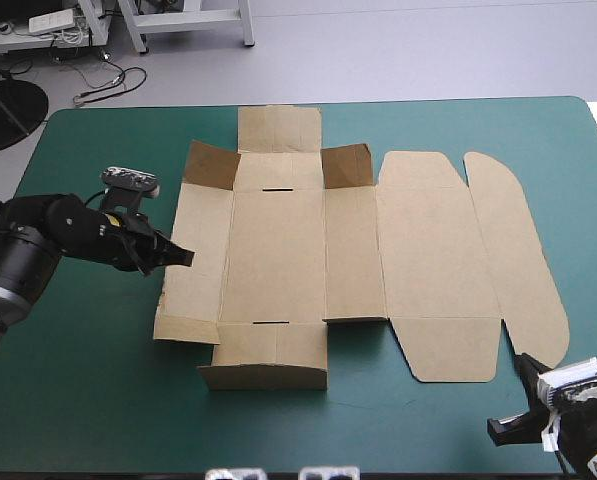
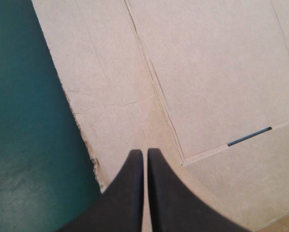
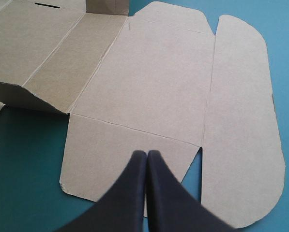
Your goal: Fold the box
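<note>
free: teal-green cover [image 1: 108,400] near-left | obstacle: box [image 1: 278,250], end flaps raised

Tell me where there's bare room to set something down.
Bare teal-green cover near-left, between the box and the near edge, and far-right past its rounded flap. Crowded: the middle; left gripper at its left edge, right gripper near-right.

One brown box [image 1: 278,250] lies on one worktop [image 1: 78,380] with a teal-green cover. The sheet shows two narrow slots, one [image 1: 274,189] toward the far edge and one [image 1: 268,323] toward the near edge. Two grippers are in view, the left gripper [image 2: 144,152] and the right gripper [image 3: 146,153], each with two black fingers [image 2: 127,198], four in all.
</note>
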Controlling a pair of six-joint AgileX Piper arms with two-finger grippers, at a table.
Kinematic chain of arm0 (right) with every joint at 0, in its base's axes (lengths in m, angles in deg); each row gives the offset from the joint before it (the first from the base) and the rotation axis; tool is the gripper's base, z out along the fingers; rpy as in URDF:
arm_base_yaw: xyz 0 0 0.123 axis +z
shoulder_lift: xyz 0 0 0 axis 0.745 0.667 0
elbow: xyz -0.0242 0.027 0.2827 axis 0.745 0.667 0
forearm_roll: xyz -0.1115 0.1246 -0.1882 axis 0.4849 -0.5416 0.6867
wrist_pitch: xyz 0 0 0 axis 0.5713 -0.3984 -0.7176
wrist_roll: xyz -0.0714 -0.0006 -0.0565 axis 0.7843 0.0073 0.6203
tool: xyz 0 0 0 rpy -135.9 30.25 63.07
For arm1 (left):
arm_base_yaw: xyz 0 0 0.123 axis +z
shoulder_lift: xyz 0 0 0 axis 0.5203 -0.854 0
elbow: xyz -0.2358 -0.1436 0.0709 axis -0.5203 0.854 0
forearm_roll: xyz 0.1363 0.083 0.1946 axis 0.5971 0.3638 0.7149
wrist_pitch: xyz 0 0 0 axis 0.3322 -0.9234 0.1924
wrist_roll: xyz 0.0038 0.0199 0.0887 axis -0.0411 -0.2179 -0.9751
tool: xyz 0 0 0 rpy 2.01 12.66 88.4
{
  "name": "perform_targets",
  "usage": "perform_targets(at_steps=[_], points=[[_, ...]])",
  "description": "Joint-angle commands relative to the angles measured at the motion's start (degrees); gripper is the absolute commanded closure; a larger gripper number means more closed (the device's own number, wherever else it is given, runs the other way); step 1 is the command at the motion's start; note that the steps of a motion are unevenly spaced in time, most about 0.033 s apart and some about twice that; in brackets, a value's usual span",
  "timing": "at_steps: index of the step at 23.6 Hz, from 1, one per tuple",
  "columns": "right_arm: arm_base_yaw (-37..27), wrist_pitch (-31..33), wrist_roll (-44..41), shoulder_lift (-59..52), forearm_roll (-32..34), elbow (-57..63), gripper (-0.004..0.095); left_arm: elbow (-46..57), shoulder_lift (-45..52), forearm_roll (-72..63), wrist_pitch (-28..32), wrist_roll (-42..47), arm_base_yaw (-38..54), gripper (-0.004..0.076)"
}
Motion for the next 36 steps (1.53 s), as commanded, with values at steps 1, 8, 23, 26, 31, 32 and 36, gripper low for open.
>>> perform_targets(at_steps=[1,8,23,26,31,32,36], points=[[0.18,-3.65,0.78,0.81,-0.63,-1.78,0.0923,-1.94,-0.29,-12.05,-2.36,-9.92,10.22,0.0709],[0.18,-3.55,0.78,0.81,-0.63,-1.78,0.0923,-1.94,-5.02,-22.63,-6.91,-13.89,28.03,0.0651],[0.18,-3.67,1.21,0.81,-0.63,-1.78,0.0923,-1.71,-25.91,-31.09,-12.64,-18.42,19.86,0.0189],[0.18,-3.67,1.21,0.81,-0.63,-1.78,0.0923,-1.71,-27.03,-31.09,-12.64,-17.24,17.72,0.0189],[0.18,-3.67,1.21,0.81,-0.63,-1.78,0.0923,-1.71,-28.18,-33.29,-12.64,-16.85,14.51,0.0189],[0.18,-3.67,1.21,0.81,-0.63,-1.78,0.0923,-1.71,-28.43,-33.72,-12.64,-16.73,13.87,0.0190],[0.18,-3.67,1.21,0.81,-0.63,-1.78,0.0923,-1.71,-29.38,-34.11,-12.55,-16.00,12.67,0.0288]])
